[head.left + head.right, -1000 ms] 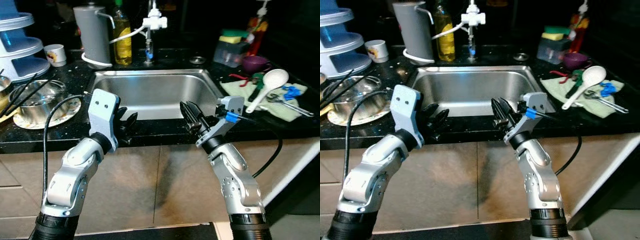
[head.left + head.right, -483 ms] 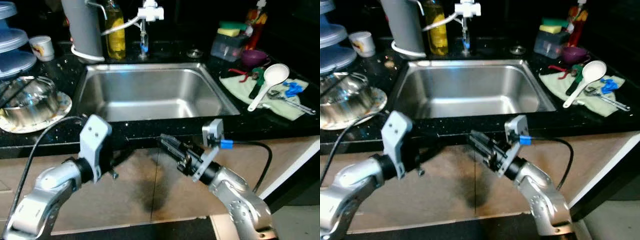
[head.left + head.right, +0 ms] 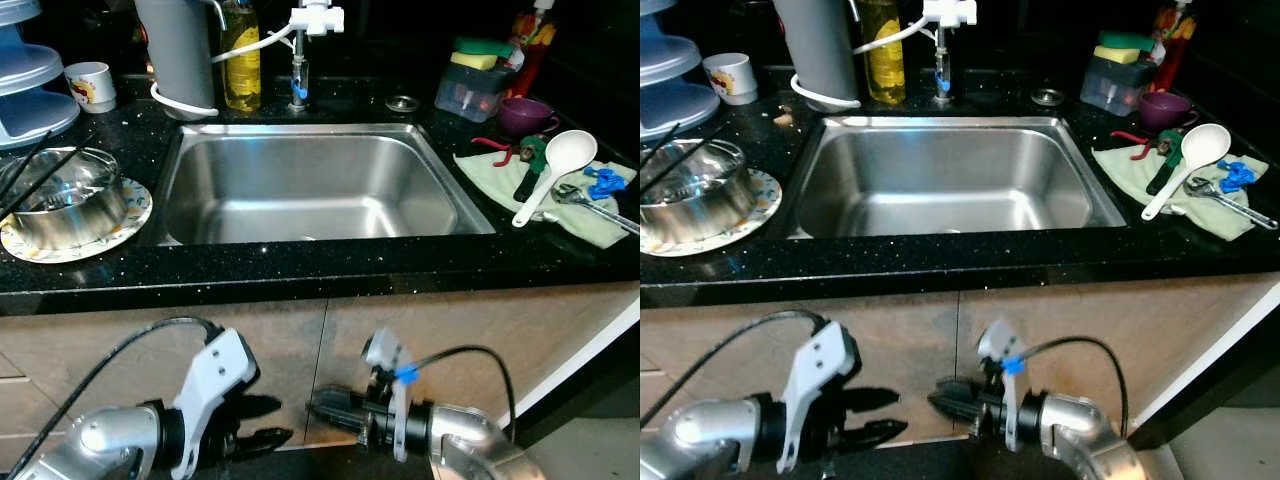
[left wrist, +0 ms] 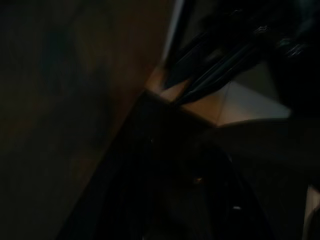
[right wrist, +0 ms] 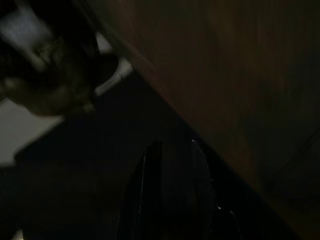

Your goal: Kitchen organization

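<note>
Both arms hang low before the beige cabinet doors [image 3: 250, 350], below the black counter [image 3: 300, 270]. My left gripper [image 3: 266, 421] is open, its two black fingers spread and pointing right, holding nothing. My right gripper [image 3: 318, 408] points left toward it, fingers slightly apart and empty. On the counter, a steel bowl [image 3: 62, 195] with black chopsticks sits on a patterned plate [image 3: 135, 212] left of the steel sink [image 3: 310, 190]. A white ladle [image 3: 555, 170] lies on a green cloth [image 3: 590, 215] at the right. Both wrist views are dark, with cabinet front and floor faintly visible.
Along the back stand a grey jug [image 3: 180, 50], a yellow soap bottle [image 3: 241, 65], the tap [image 3: 305, 40], a white cup [image 3: 92, 86], a sponge tub [image 3: 478, 85] and a purple cup [image 3: 526, 113]. A tiered stand [image 3: 30, 80] is at far left. Tools lie on the cloth.
Both arms have dropped from the counter's front edge to low before the cabinet doors. The left fingers are still apart. The camera view has also shifted.
</note>
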Motion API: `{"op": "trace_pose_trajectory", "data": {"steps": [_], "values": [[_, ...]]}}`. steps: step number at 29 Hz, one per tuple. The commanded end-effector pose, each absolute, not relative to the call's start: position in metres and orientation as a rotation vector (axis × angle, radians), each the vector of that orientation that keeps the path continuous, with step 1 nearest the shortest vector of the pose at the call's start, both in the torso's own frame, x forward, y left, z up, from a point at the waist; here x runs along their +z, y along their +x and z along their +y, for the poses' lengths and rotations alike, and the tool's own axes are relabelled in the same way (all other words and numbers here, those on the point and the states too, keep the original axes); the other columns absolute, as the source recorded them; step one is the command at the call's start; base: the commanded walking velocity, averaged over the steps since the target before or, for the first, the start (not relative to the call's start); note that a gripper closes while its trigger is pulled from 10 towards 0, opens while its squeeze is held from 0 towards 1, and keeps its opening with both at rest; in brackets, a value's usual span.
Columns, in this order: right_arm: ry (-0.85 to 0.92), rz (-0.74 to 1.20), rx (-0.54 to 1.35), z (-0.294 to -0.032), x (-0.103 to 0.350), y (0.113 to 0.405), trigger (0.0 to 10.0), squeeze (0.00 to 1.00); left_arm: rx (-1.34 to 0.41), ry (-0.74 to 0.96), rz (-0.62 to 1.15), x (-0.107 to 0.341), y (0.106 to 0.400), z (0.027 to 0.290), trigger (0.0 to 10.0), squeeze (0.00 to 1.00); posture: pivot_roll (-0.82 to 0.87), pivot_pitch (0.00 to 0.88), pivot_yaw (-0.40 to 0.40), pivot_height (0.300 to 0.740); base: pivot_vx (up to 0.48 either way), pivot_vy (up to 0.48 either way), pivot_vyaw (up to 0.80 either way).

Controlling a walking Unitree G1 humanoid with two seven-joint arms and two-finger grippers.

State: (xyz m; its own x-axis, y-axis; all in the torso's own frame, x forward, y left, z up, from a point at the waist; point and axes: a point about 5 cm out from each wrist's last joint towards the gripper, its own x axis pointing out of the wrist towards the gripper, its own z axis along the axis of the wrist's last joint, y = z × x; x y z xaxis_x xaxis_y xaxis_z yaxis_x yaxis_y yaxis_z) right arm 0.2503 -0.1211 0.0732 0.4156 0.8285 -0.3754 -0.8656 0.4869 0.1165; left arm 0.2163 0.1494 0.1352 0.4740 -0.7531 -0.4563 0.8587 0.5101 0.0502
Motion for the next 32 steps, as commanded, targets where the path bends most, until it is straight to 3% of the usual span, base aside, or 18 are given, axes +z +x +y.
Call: {"op": "trace_pose_trajectory", "data": {"steps": [1, 2, 4, 5, 6, 8, 10, 17, 22, 32], "values": [[-0.171, 0.471, 1.004, -0.127, 0.058, 0.251, 10.0, 0.00, -0.927, 0.336, 0.470, 0.119, 0.218, 0.153, 10.0, 0.00, -0.04, 0.130, -0.048, 0.740, 0.000, 0.000, 0.00], [-0.171, 0.471, 1.004, -0.127, 0.058, 0.251, 10.0, 0.00, -0.927, 0.336, 0.470, 0.119, 0.218, 0.153, 10.0, 0.00, -0.04, 0.130, -0.048, 0.740, 0.000, 0.000, 0.00], [-0.302, 0.576, 0.726, -0.149, 0.027, 0.262, 10.0, 0.00, -0.562, 0.440, 0.559, 0.078, 0.237, 0.169, 10.0, 0.00, -0.04, 0.129, -0.044, 0.740, 0.000, 0.000, 0.00], [-0.302, 0.576, 0.726, -0.149, 0.027, 0.262, 10.0, 0.00, -0.562, 0.440, 0.559, 0.078, 0.237, 0.169, 10.0, 0.00, -0.04, 0.129, -0.044, 0.740, 0.000, 0.000, 0.00], [-0.320, 0.610, 0.617, -0.156, 0.015, 0.263, 10.0, 0.00, -0.419, 0.422, 0.603, 0.056, 0.240, 0.174, 10.0, 0.00, -0.04, 0.126, -0.042, 0.740, 0.000, 0.000, 0.00], [-0.320, 0.610, 0.617, -0.156, 0.015, 0.263, 10.0, 0.00, -0.419, 0.422, 0.603, 0.056, 0.240, 0.174, 10.0, 0.00, -0.04, 0.126, -0.042, 0.740, 0.000, 0.000, 0.00], [-0.287, 0.674, 0.508, -0.159, -0.008, 0.256, 10.0, 0.00, -0.294, 0.400, 0.673, 0.015, 0.232, 0.178, 10.0, 0.00, -0.04, 0.122, -0.036, 0.740, 0.000, 0.000, 0.00], [-0.144, 0.801, 0.377, -0.148, -0.049, 0.228, 10.0, 0.00, -0.196, 0.355, 0.788, -0.043, 0.209, 0.181, 10.0, 0.00, -0.04, 0.109, -0.031, 0.740, 0.000, 0.000, 0.00], [-0.114, 0.803, 0.271, -0.143, -0.058, 0.222, 10.0, 0.00, -0.080, 0.294, 0.789, -0.051, 0.203, 0.188, 10.0, 0.00, -0.03, 0.104, -0.017, 0.740, 0.000, 0.000, 0.00], [-0.038, 0.790, 0.188, -0.139, -0.065, 0.215, 10.0, 0.00, -0.116, 0.292, 0.729, -0.058, 0.207, 0.179, 10.0, 0.00, -0.03, 0.096, -0.031, 0.740, 0.000, 0.000, 0.00]]}}
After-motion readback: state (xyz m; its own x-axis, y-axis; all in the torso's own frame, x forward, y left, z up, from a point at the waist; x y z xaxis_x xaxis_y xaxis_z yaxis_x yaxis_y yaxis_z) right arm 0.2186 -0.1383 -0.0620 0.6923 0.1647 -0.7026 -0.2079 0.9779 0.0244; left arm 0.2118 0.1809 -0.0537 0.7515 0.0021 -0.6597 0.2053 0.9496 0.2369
